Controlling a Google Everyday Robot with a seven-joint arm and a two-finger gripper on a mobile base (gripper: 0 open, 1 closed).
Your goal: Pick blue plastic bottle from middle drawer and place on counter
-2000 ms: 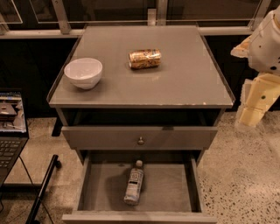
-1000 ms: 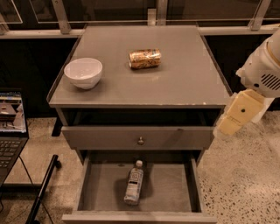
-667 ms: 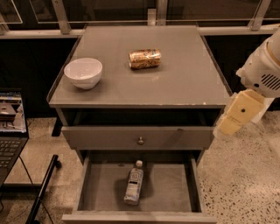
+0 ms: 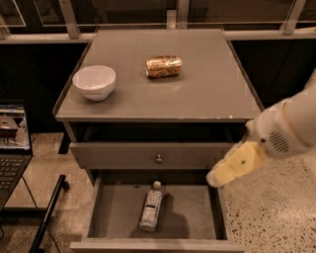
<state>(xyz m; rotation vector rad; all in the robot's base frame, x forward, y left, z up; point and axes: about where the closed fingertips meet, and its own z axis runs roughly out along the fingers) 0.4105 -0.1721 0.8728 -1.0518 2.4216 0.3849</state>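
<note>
Your gripper (image 4: 228, 170) has dropped down-left, now by the right wall of the middle drawer (image 4: 195, 212); I can't tell its grip state. The blue plastic bottle (image 4: 151, 206) lies untouched, so the reach is just starting.

Floor: speckled pale terrazzo floor (image 4: 269, 220), under the gripper (image 4: 219, 176) at lower right
Windows: dark metal-framed panes (image 4: 123, 12), far behind it

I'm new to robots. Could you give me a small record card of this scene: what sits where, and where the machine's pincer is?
bottle: lying in the open drawer, cap toward the cabinet
drawer: pulled out, lowest one
counter: holds a bowl at left and a can on its side farther back
pincer: in the air by the drawer's right wall, apart from the bottle
laptop: open, far left
</note>
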